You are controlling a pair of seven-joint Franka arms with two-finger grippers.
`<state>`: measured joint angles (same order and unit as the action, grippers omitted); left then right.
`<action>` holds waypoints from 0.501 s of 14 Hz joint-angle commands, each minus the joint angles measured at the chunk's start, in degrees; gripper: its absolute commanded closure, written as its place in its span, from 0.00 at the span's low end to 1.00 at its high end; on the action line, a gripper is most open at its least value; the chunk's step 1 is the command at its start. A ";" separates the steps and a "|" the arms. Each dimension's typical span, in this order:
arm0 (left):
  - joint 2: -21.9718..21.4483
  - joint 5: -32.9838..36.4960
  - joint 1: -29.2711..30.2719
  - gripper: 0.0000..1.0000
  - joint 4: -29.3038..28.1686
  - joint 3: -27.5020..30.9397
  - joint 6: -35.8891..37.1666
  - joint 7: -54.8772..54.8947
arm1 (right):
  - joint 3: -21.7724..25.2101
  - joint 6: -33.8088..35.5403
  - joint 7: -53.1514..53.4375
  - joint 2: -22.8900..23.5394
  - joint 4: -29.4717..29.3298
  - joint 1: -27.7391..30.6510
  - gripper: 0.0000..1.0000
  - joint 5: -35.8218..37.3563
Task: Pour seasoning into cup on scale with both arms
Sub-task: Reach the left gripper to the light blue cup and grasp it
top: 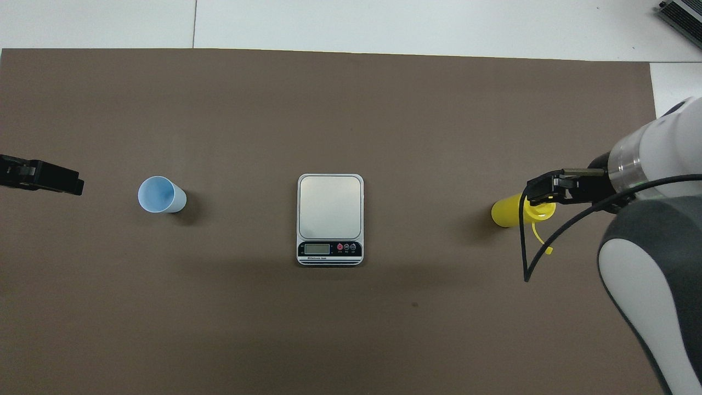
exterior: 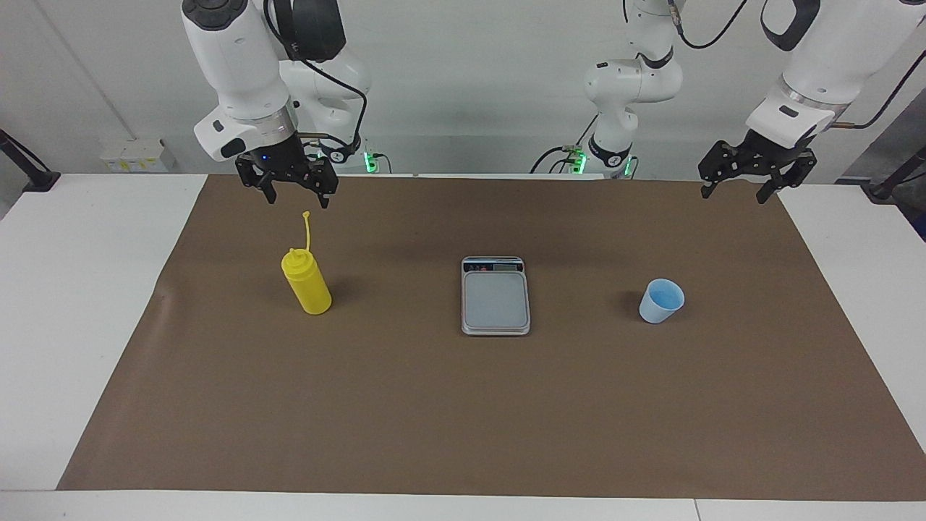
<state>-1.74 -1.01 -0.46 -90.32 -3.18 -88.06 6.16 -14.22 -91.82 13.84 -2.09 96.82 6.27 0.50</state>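
The yellow seasoning bottle [exterior: 307, 284] [top: 507, 213] stands upright on the brown mat toward the right arm's end, its cap strap sticking up. My right gripper [exterior: 295, 197] [top: 540, 191] hangs open in the air over the bottle's top, clear of it. The silver scale [exterior: 495, 295] [top: 330, 214] lies mid-mat with a bare plate and its display toward the robots. The light-blue cup [exterior: 660, 300] [top: 159, 195] stands upright on the mat toward the left arm's end. My left gripper [exterior: 734, 194] [top: 66, 181] hangs open over the mat's edge beside the cup, holding nothing.
The brown mat [exterior: 463, 420] covers most of the white table [exterior: 87, 289]. Both arm bases with black cables [exterior: 611, 155] stand at the robots' edge. A dark clamp [exterior: 29, 174] sits at the table corner by the right arm.
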 commanded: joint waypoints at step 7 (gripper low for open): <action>-2.48 0.84 -0.69 0.00 -4.32 0.10 -2.55 -0.80 | -0.11 0.94 0.49 0.07 -1.28 0.41 0.00 0.56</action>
<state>-1.76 -1.01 -0.50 -90.75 -3.37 -88.35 6.16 -14.22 -91.82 13.84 -2.11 96.33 6.27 0.50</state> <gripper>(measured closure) 0.000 0.000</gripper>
